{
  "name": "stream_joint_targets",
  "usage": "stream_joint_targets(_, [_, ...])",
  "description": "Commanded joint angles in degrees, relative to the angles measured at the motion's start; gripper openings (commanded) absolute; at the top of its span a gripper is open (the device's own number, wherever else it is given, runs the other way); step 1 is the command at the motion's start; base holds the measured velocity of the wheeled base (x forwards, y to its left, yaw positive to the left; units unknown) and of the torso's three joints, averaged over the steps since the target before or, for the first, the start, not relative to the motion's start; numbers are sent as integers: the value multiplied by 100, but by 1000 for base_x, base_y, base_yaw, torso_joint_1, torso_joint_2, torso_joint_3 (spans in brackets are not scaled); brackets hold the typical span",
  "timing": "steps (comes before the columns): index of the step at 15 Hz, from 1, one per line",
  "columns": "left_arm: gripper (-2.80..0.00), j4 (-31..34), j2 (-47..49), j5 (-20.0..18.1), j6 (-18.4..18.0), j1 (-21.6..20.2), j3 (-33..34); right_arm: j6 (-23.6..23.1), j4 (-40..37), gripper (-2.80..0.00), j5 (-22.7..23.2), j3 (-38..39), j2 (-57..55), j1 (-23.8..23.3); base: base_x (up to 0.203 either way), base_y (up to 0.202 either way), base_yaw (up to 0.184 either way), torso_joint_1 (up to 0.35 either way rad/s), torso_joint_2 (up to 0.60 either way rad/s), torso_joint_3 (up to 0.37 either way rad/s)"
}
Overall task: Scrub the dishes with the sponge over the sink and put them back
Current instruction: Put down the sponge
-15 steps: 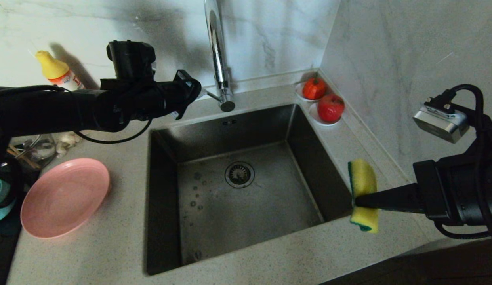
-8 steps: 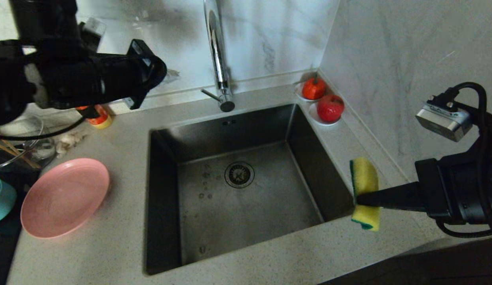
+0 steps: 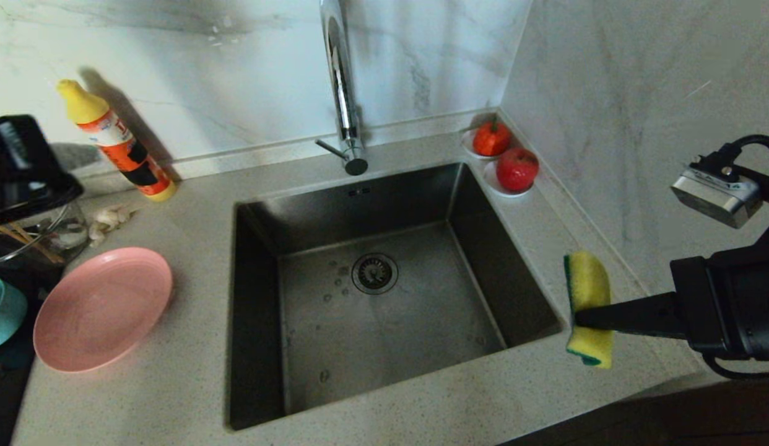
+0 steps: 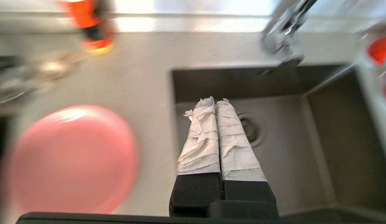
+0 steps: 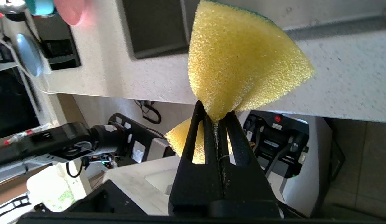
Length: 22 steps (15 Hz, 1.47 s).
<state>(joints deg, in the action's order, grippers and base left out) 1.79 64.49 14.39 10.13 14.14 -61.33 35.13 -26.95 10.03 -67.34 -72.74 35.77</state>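
My right tool [image 3: 576, 317] is clamped hard on the sponge [image 3: 587, 308], pinching it at mid-length so the foam folds to both sides of the fingers; it sits over the worktop [image 3: 421, 409] just right of the sink [image 3: 384, 291], not above the basin. My left tool [image 4: 216, 104] has its two padded fingers pressed together with nothing between them; in the left wrist view it points over the left part of the sink, with the pink plate [image 3: 101, 308] lying flat on the worktop to the left of the basin. The teal bowl [image 3: 4, 311] is at the far left edge, only partly visible, and the wooden sticks [image 3: 25, 241] lie beside a clear glass jug [image 3: 47, 229]. Risk one: a closed tool cannot take the plate; I must open it before descent, or the fingers push the plate across the worktop. Risk two: the plate lies flat, so a rim grasp is shallow and the plate can slip and drop into the sink. Risk three: the pinched sponge offers a narrow folded face, so scrubbing contact is likely poor, and pressure can twist it out of the grip. Risk four: the detergent bottle [image 3: 115, 144] and the jug stand near the left arm's path and can be knocked over.
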Motion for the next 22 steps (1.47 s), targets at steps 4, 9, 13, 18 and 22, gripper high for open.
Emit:
stream_joint_targets(4, [-280,45,-2506,749,-322,-357,2268,-6,50,-280,-107,415,217,-8,0,0,0,0,0,0])
stream_joint_targets(9, [-280,46,-4033,1138,-421,-1223,3700,-7,41,-280,-98,529,357,-8,0,0,0,0,0,0])
stream_joint_targets(13, [-280,148,-5558,360,-578,-1318,5021,-1,47,-280,-103,739,542,-8,0,0,0,0,0,0])
stream_joint_targets(18, [-280,529,-6462,-1331,-1309,-1335,5826,-90,39,-280,-269,707,556,-15,0,0,0,0,0,0])
stream_joint_targets(22, [-280,471,-6458,-1492,-1444,-1335,5870,-534,32,-280,-660,705,603,-26,0,0,0,0,0,0])
